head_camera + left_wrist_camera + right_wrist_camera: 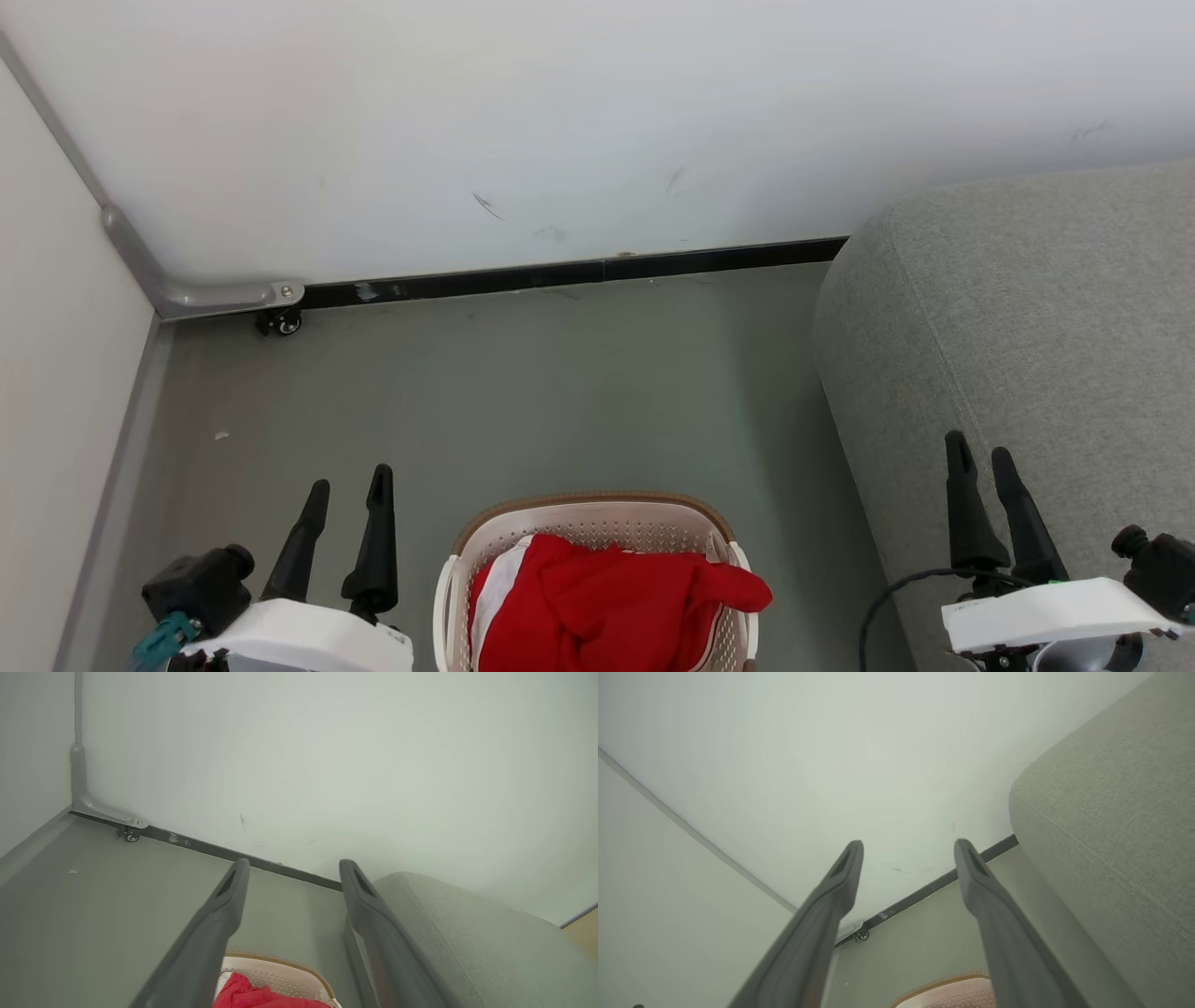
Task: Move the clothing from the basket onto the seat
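Head view shows the task not yet begun: the clothing (607, 607) lies in the basket (597, 518) on the floor (560, 392) beside the seat (1027, 327), while left claw (350, 478) and right claw (977, 446) hang released, grasping nothing.

The clothing (607, 607) is bright red with some white. The basket (597, 523) is cream with a brown rim. The seat (1027, 327) is grey.
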You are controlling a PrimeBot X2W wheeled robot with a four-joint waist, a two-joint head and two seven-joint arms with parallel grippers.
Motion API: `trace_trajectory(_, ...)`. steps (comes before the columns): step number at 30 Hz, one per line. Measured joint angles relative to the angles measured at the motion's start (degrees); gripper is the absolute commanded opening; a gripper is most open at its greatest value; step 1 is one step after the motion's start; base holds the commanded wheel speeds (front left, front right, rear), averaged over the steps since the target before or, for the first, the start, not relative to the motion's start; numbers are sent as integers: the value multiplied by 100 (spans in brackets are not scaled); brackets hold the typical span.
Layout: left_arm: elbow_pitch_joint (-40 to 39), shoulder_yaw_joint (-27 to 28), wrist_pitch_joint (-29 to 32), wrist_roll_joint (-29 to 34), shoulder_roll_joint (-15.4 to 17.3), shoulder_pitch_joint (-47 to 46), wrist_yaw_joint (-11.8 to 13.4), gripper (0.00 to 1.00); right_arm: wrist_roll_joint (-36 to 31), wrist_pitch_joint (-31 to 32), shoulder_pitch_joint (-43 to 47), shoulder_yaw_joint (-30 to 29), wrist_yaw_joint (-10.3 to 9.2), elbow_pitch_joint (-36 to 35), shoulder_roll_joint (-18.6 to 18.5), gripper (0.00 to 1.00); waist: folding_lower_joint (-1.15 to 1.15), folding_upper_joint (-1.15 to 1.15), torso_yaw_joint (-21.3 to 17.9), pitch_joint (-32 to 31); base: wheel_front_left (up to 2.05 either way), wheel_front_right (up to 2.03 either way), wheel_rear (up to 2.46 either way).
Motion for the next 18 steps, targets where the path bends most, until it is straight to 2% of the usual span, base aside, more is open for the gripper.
trace_trajectory(11,-8,-358,-220,1407,165,4,319,100,-1300,-232,6,23,0,14,-25,100,-4,0,-1,-29,0,0,0)
trace_trajectory(18,52,-488,-381,2062,174,20,525,100,-2091,-303,79,11,0,58,-24,100,-5,0,-4,-58,0,0,0)
